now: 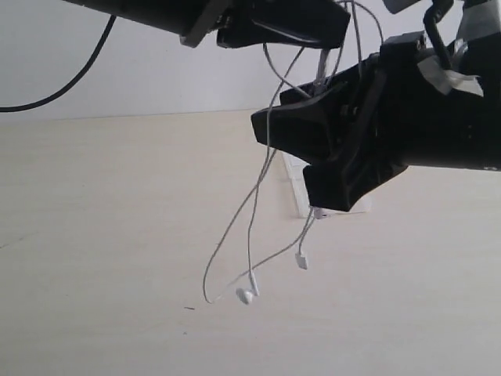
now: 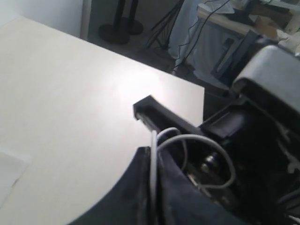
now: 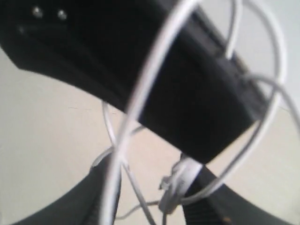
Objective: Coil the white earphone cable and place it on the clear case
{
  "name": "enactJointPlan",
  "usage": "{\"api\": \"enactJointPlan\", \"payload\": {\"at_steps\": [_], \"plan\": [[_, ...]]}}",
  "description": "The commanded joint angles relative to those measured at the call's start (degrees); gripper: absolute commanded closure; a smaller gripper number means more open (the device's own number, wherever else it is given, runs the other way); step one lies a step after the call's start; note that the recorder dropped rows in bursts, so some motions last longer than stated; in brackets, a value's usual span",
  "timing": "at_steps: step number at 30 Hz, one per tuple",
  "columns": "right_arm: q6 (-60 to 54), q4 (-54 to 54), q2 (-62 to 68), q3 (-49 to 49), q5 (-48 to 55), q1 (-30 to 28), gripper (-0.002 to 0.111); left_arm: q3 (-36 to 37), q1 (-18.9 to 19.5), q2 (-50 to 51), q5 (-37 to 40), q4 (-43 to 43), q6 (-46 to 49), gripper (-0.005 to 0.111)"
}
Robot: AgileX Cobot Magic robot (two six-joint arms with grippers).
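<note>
The white earphone cable [image 1: 254, 196] hangs in long loops from the two raised grippers, and its two earbuds [image 1: 246, 296] dangle above the beige table. My left gripper [image 1: 340, 19] is high at the top, shut on the cable [image 2: 153, 159], which runs pinched between its black jaws. Just below and to the right, my right gripper [image 1: 293, 157] stands open. Several cable strands and the small inline piece [image 3: 176, 187] hang between its spread fingers [image 3: 101, 187]. The clear case [image 1: 297, 192] lies on the table, mostly hidden behind the right gripper.
A thick black robot cable [image 1: 70, 86] sags across the white wall at the upper left. The table's far edge [image 2: 140, 58] shows in the left wrist view, with stands and cloth-covered equipment [image 2: 206, 42] beyond it.
</note>
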Motion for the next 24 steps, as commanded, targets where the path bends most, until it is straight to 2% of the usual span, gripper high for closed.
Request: {"api": "enactJointPlan", "payload": {"at_steps": [1, 5, 11, 24], "plan": [[-0.4, -0.6, 0.0, -0.5, -0.5, -0.2, 0.054, -0.5, 0.1, -0.1, -2.9, 8.9, -5.5, 0.107], [-0.4, -0.6, 0.0, -0.5, -0.4, -0.2, 0.046, -0.5, 0.7, -0.1, -3.7, 8.6, -5.4, 0.107], [-0.4, -0.6, 0.0, -0.5, -0.7, -0.2, 0.042, -0.5, 0.7, -0.1, -5.3, 8.8, -4.6, 0.107], [-0.2, -0.6, 0.0, -0.5, -0.7, -0.2, 0.042, -0.5, 0.8, -0.1, -7.3, 8.3, -3.9, 0.107]]}}
